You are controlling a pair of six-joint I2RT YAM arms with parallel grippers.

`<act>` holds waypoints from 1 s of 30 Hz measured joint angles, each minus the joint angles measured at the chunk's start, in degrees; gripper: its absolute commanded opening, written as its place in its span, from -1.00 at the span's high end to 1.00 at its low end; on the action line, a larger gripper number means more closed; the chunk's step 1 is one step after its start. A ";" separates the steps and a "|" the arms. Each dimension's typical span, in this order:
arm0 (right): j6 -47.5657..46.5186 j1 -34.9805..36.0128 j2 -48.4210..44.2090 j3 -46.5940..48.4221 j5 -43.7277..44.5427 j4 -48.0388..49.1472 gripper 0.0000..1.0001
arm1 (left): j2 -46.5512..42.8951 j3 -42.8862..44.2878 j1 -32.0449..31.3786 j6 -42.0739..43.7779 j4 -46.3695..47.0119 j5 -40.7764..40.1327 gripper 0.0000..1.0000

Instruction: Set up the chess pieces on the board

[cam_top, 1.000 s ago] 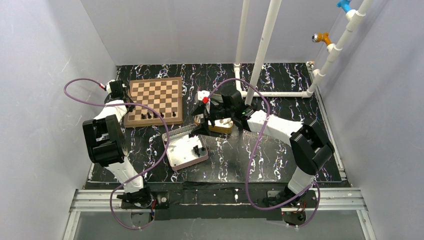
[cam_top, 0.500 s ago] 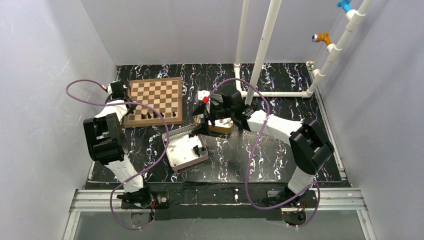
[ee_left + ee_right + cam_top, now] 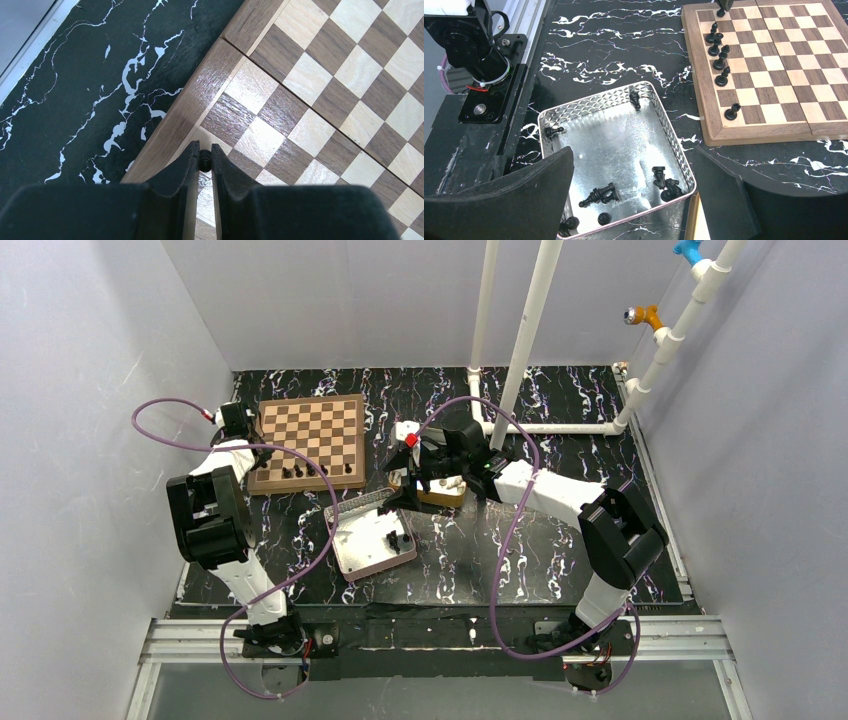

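The board [image 3: 308,435] lies at the back left, with several black chess pieces [image 3: 722,57] upright along its near row. My left gripper [image 3: 205,155] points down at the board's [image 3: 310,100] near-left corner square. Its fingers are shut on the top of a small black chess piece [image 3: 205,162]. In the top view the left gripper [image 3: 262,458] sits at that same corner. My right gripper [image 3: 633,150] hangs open above a silver tin [image 3: 589,107], where several black pieces [image 3: 600,194] lie on their sides. Nothing is between its fingers.
A gold tin [image 3: 445,495] sits under the right wrist, just right of the silver tin [image 3: 372,540]. White pipes [image 3: 520,340] rise behind the right arm. The left arm's base [image 3: 471,40] stands to the front left of the silver tin. Grey walls close in on both sides.
The left arm's elbow and its purple cable have shifted very slightly. The right arm has stayed still.
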 measured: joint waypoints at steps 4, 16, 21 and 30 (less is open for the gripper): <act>0.00 0.00 0.00 0.00 0.00 0.00 -0.91 | 0.00 0.00 0.02 0.04 -0.31 -0.09 0.68; 0.00 -0.04 0.00 0.00 0.00 0.00 -0.91 | 0.07 0.50 0.13 0.31 -0.74 -0.48 0.60; 0.00 -0.04 0.00 0.00 -0.02 0.00 -0.91 | 0.11 1.03 0.15 0.35 -0.76 -0.66 0.66; 0.00 -0.24 0.00 0.00 -0.31 0.00 -0.91 | 0.20 1.05 0.15 0.46 -0.81 -0.81 0.67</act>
